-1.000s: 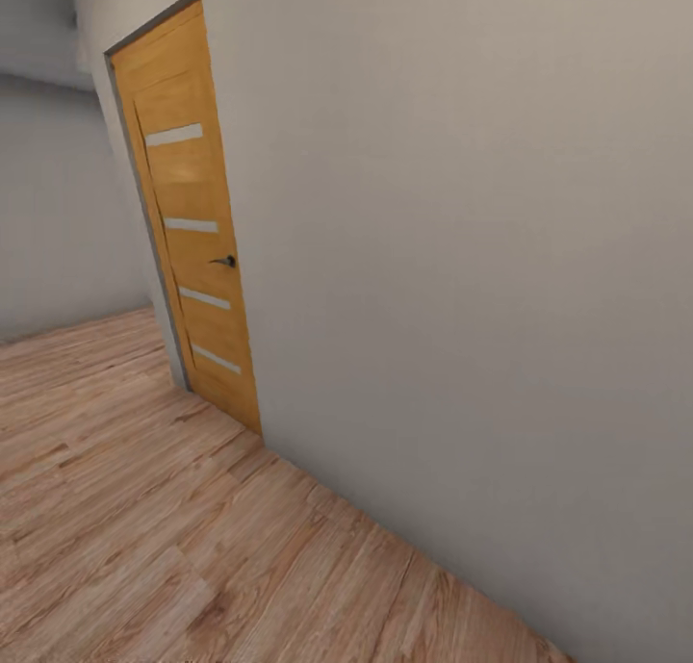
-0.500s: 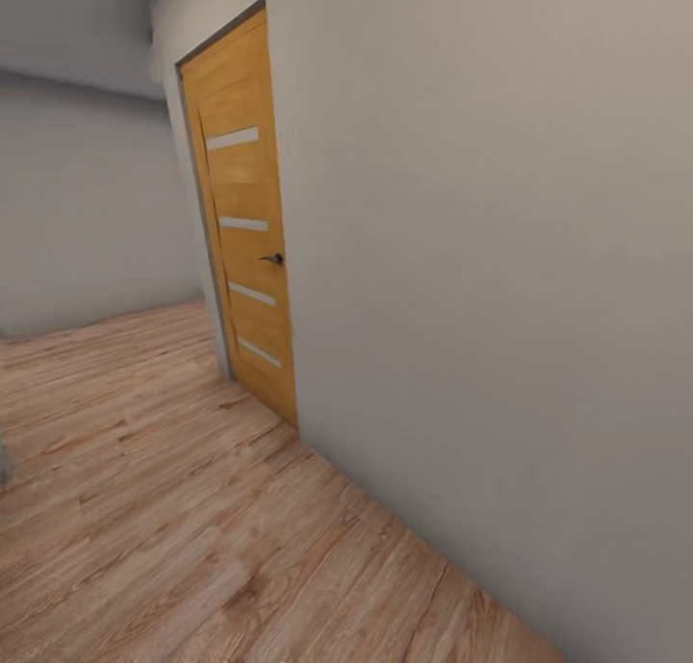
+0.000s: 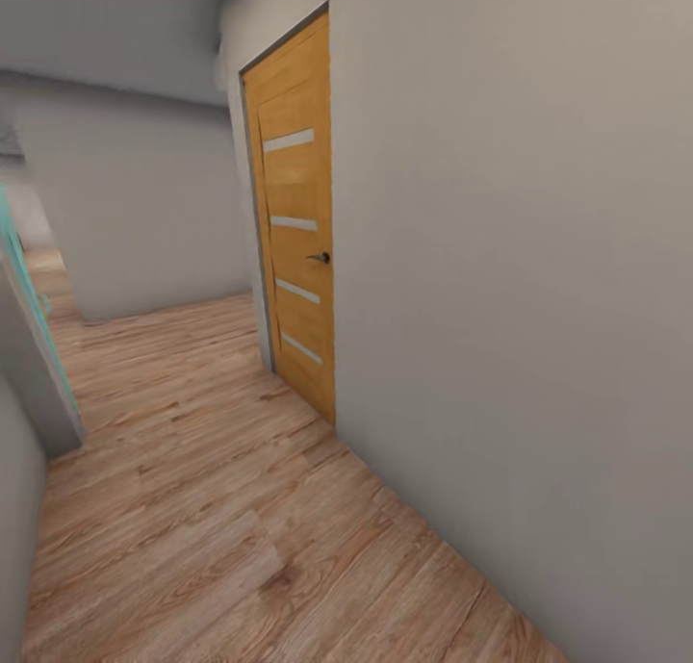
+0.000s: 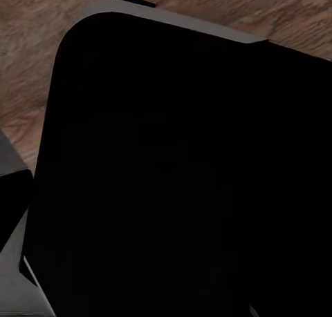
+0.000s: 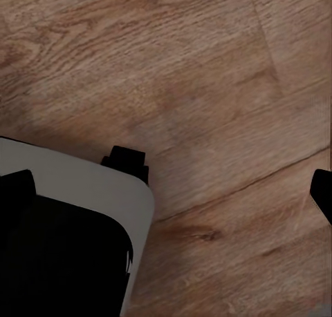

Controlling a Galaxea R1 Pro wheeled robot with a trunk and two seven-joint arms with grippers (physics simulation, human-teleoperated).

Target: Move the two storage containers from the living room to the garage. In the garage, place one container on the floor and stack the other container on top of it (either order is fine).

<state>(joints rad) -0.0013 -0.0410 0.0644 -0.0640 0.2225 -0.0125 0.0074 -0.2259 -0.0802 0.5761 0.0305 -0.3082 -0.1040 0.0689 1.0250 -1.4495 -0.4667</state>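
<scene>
Where I am: a narrow passage with a light wood plank floor [image 3: 221,509], not the garage's grey concrete.
Ahead: a closed orange wooden door [image 3: 296,230] with pale horizontal slots and a small dark handle [image 3: 320,257], set in the grey wall [image 3: 520,288] on my right.
Left side: a wall corner with a teal edge [image 3: 24,278]; the passage opens beyond it.
Containers: none of my views show either orange-red bin, so I cannot say where they are.
Step in hand: driving, I judge, between rooms.
Doing it well: I'd keep the base centred between the two walls, clear of the near left corner, and turn slowly so the arms don't sweep the wall.
Left claw: the left wrist camera gives a black rounded body [image 4: 180,179] over wood; spread or pressed together, I cannot tell.
Right claw: a dark tip [image 5: 321,193] at one edge, floor beneath; nothing pinched that I can see, opening unclear.
</scene>
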